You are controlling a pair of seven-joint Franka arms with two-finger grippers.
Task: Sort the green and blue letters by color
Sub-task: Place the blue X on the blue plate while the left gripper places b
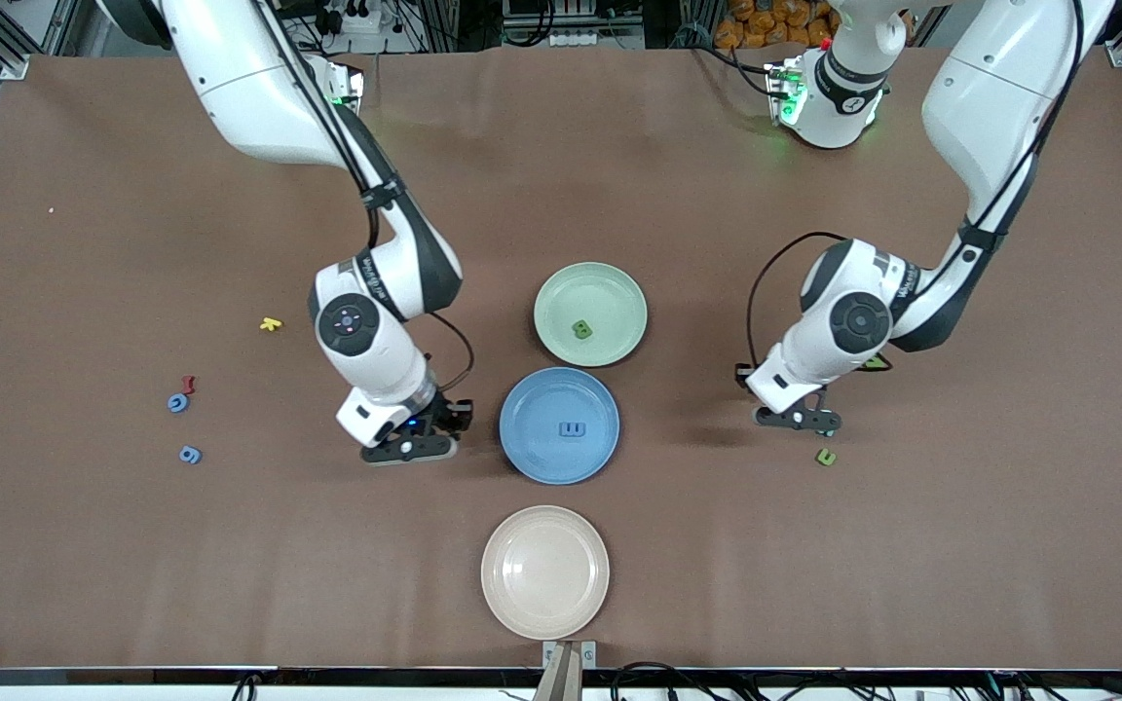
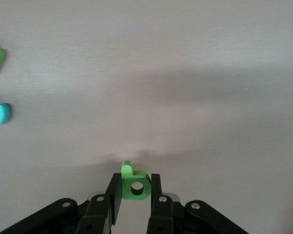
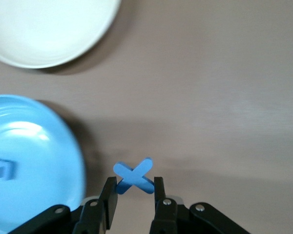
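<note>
Blue X-shaped letter (image 3: 133, 178) is pinched in the right gripper (image 3: 133, 195), just beside the blue plate (image 1: 522, 458) at the right arm's end, while the left gripper (image 2: 136, 195), clamped on a green letter (image 2: 134, 183), sits well apart from the green plate (image 1: 561, 336).

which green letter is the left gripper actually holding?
The lime-green b-shaped letter, pinched between the left gripper's fingers. The other green letters lie free: one on the pale green plate, two on the brown table near that gripper.

Left gripper (image 2: 135, 191) jaws clamped on green letter (image 2: 134, 183), brown table (image 2: 185, 73)
</note>
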